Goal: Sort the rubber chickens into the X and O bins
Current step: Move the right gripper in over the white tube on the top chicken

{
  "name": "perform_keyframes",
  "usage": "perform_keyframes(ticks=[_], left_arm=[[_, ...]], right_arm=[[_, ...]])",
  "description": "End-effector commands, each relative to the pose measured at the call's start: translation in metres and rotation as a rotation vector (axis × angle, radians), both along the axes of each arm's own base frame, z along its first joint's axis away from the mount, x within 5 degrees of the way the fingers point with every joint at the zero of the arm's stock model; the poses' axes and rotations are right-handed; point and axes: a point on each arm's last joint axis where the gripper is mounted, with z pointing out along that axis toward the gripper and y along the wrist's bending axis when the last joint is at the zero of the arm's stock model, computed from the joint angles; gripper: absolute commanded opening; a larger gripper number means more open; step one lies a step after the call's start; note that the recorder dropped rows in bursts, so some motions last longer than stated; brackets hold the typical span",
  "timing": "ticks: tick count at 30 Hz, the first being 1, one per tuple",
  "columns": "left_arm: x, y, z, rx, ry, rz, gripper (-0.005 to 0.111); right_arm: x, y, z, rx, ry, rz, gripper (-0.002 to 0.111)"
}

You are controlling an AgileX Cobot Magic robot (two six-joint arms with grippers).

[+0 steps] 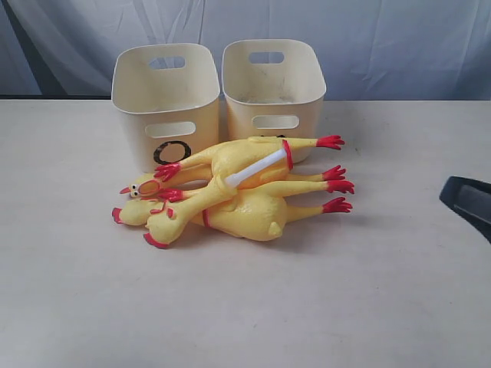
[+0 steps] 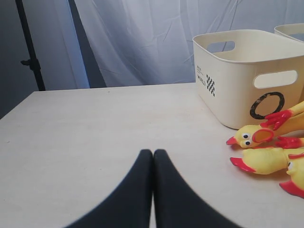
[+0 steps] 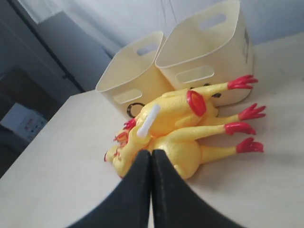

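Exterior view: 3 rubber chickens (image 1: pixel 238 195) lie piled on the table (image 1: pixel 77 291), just in front of the O bin (image 1: pixel 165 107) and the right-hand bin (image 1: pixel 274 88). They look light, soft and floppy; a thin neck or leg should pinch better than a fat body. Both the left gripper (image 2: pixel 153 153) and the right gripper (image 3: pixel 151 153) are pressed together, empty, clear of the pile. The top chicken (image 1: pixel 245 157) hides the right-hand bin's mark, presumably the X, and the overlapping bodies are hard to separate.

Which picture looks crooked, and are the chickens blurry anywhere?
Right wrist view: crooked, the table slants and the chickens look a bit soft. Left wrist view: chickens sharp, the close black jaws fuzzy-edged. Exterior view: level, even light, only faint shadows under the chickens.
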Motion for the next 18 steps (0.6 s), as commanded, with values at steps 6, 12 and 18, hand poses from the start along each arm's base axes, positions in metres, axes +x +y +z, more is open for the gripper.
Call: perform_keyframes(ticks=[6, 12, 18], left_arm=[[0.0, 0.0, 0.0, -0.001, -0.008, -0.003, 0.0], [0.0, 0.0, 0.0, -0.001, -0.008, -0.003, 0.0], [0.0, 0.0, 0.0, -0.001, -0.008, -0.003, 0.0]], right_arm=[[0.072, 0.025, -0.005, 0.044, 0.185, 0.203, -0.001], [0.123, 0.058, -0.018, -0.007, 0.282, 0.271, -0.001], [0.157, 0.104, -0.037, -0.122, 0.315, 0.301, -0.001]])
